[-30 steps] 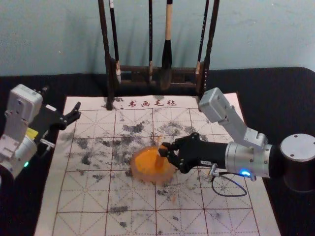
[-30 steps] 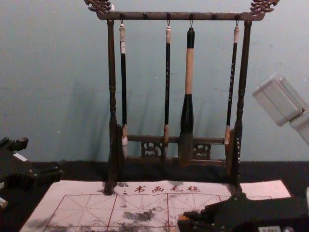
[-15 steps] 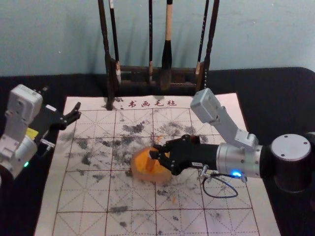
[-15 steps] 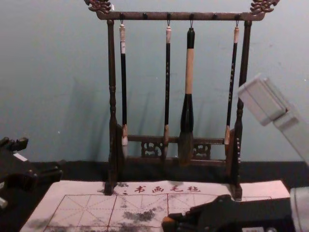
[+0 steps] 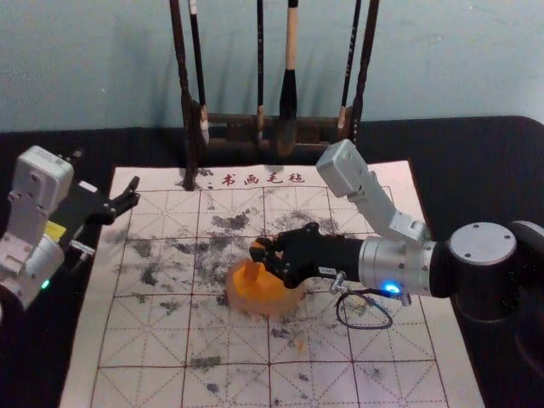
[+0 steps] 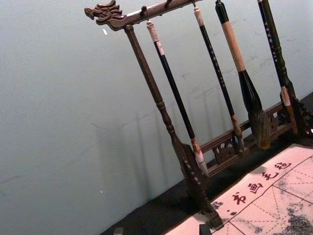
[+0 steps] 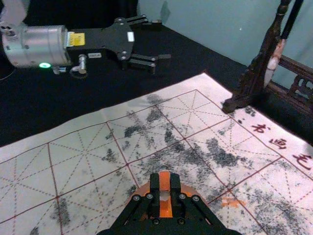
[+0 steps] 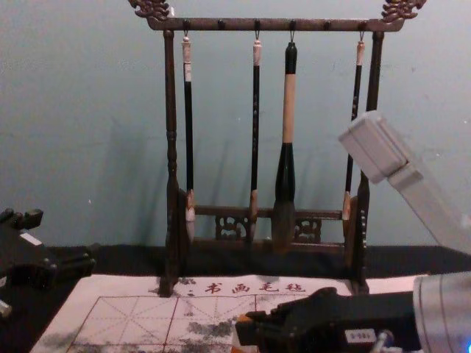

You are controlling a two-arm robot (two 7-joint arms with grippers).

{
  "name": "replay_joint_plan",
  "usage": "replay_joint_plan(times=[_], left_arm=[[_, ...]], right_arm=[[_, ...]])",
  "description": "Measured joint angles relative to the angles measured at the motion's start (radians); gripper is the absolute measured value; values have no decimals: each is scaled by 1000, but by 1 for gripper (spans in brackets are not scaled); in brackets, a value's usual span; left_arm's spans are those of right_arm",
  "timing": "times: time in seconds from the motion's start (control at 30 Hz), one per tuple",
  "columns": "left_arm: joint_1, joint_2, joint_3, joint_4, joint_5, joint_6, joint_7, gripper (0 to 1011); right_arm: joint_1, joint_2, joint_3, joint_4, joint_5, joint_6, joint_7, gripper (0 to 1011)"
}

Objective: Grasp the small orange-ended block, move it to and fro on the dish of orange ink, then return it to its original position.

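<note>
- The tabletop (image 5: 34,140) — black — runs along the foot of a pale blue-green wall (image 5: 93,59), which carries a few small light specks.
- The left pincer (image 5: 105,176) is parked by the left edge of the writing mat, its fingers spread wide.
- The writing mat (image 5: 140,340) lies over the tabletop, pale, ruled with red squares and dashed diagonals. Grey-black ink smudges are scattered across it, thickest toward the middle, and red characters (image 5: 263,179) run along its far edge.
- The orange-ended block (image 5: 252,271) leans a little over the left part of the ink dish, its lower end at the orange ink (image 5: 276,289).
- The ink dish (image 5: 259,308) sits near the middle of the mat, round, with a pale orange rim.
- The right pincer (image 5: 264,251) reaches in from the right above the dish, closed narrow on the block's upper part.
- The brush stand (image 5: 189,110), dark carved wood, rises behind the mat — four brushes hang from its top bar, the thickest (image 8: 285,169) right of centre.
- A small orange smear (image 5: 300,346) marks the mat, nearer than the dish and slightly right.
</note>
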Motion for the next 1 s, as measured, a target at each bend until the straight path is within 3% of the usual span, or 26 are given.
replay_joint_plan(times=[0.4,1.0], left_arm=[[0,0,0,0,0,0,0,1001],[0,0,0,0,0,0,0,1001]], right_arm=[[15,-13,13,24,3,7,-22,114],[-28,37,47,-28,17,14,-35,114]])
